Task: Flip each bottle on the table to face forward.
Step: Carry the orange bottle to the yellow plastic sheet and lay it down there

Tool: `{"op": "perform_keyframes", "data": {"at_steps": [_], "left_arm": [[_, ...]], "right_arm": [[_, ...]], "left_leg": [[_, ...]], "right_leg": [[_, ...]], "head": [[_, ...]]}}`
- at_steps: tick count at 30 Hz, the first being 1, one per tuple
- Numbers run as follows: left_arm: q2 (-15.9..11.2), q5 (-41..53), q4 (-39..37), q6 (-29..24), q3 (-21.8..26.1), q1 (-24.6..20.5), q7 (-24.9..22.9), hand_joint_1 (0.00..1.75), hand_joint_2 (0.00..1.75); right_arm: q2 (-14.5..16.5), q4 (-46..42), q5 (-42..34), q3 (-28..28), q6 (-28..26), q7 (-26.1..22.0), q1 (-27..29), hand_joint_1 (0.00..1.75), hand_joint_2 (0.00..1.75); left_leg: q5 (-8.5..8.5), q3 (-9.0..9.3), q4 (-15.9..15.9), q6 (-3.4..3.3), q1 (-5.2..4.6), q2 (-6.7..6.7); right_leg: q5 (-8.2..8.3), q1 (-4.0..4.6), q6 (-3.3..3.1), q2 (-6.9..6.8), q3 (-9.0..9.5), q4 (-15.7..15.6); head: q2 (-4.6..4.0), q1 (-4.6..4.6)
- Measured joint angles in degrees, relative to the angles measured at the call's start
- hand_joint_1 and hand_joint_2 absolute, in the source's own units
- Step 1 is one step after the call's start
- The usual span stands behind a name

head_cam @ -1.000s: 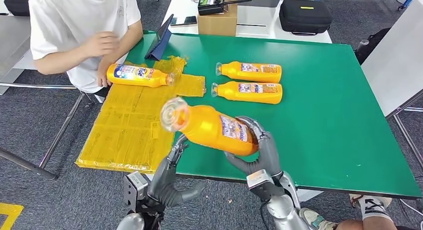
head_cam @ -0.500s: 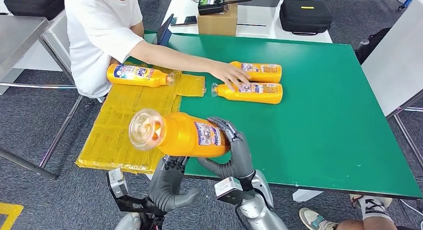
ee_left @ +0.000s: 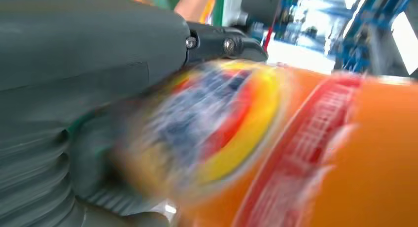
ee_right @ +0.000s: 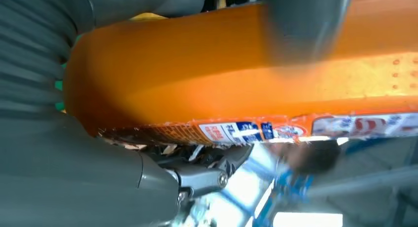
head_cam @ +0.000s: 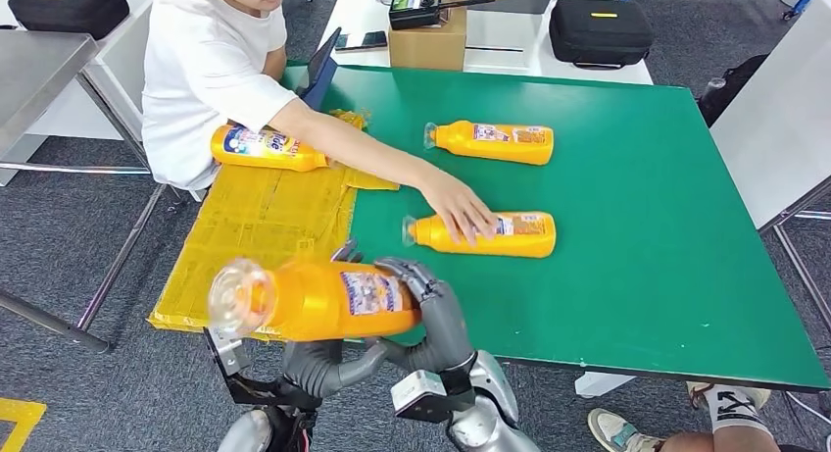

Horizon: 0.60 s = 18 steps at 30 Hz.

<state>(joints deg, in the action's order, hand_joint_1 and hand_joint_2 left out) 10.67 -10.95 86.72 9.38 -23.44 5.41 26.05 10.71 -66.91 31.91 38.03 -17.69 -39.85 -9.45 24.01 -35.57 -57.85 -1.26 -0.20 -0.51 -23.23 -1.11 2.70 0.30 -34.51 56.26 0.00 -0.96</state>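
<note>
Right hand [head_cam: 431, 320]: raised at the near edge of the green table [head_cam: 637, 207], fingers curled over the top and thumb underneath the base end of the held orange bottle [head_cam: 323, 300]; firm grasp, confirmed in the right wrist view, where the orange body [ee_right: 222, 64] lies pressed against the palm. Left hand [head_cam: 318, 359]: palm up beneath the middle of the same bottle, fingers near its underside; wrist view blurred, label [ee_left: 217, 123] close against the grey thumb; hand still open, not yet supporting the bottle. Held bottle: horizontal, in the air, clear cap [head_cam: 238, 295] pointing to the robot's left, above the table's near-left corner and the yellow mat [head_cam: 255, 236]. Second bottle [head_cam: 480, 233] lying mid-table under a person's hand [head_cam: 459, 209]. Third bottle [head_cam: 490, 141] lying farther back. Fourth bottle [head_cam: 267, 148] lying on the yellow mat beside the person [head_cam: 211, 65].
</note>
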Motion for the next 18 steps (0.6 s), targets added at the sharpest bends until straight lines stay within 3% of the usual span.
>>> {"op": "perform_keyframes", "data": {"at_steps": [4,12,13,16,17,18], "left_arm": [[0.47,2.79,0.80,-4.84,0.14,-0.61,1.17,0.00,1.75],[0.54,-6.68,1.08,0.01,0.95,-0.45,-0.72,0.00,1.75],[0.54,-7.08,1.08,0.30,1.07,-0.41,-0.73,0.36,1.75],[0.54,-10.06,1.08,2.26,1.47,-0.28,-0.69,1.67,1.75],[0.54,-11.48,1.07,3.33,1.67,-0.25,-0.67,1.75,1.75],[0.54,-12.98,1.07,4.53,1.90,-0.22,-0.66,1.75,1.75]], "right_arm": [[0.37,0.47,-0.38,2.14,-0.32,0.76,0.69,1.75,1.75],[0.64,1.04,-2.01,3.98,-0.19,0.72,0.23,1.75,1.75],[0.65,1.11,-2.08,4.10,-0.16,0.72,0.16,1.75,1.75],[0.67,1.25,-2.26,4.52,0.00,0.68,-0.15,1.70,1.75],[0.68,1.27,-2.33,4.70,0.05,0.66,-0.29,1.40,1.75],[0.69,1.29,-2.38,4.88,0.09,0.63,-0.44,0.96,1.75]], "left_leg": [[0.00,-0.02,0.00,0.00,0.01,0.01],[0.00,-0.02,0.00,0.00,0.01,0.01],[0.00,-0.02,0.00,0.00,0.01,0.01],[0.00,-0.02,0.00,0.00,0.01,0.02],[-0.01,-0.02,0.00,0.00,0.01,0.02],[-0.01,-0.02,0.00,0.00,0.01,0.02]], "right_leg": [[0.00,0.00,0.00,0.00,-0.02,0.00],[0.00,0.00,0.00,0.01,-0.03,0.00],[0.00,0.00,0.00,0.01,-0.03,0.00],[0.00,0.00,0.00,0.01,-0.04,0.00],[0.00,0.00,0.00,0.01,-0.04,0.00],[0.00,0.00,0.00,0.01,-0.05,0.00]], "head": [[0.00,-0.01],[0.00,-0.01],[0.00,-0.01],[0.00,-0.01],[0.00,-0.01],[0.00,-0.01]]}}
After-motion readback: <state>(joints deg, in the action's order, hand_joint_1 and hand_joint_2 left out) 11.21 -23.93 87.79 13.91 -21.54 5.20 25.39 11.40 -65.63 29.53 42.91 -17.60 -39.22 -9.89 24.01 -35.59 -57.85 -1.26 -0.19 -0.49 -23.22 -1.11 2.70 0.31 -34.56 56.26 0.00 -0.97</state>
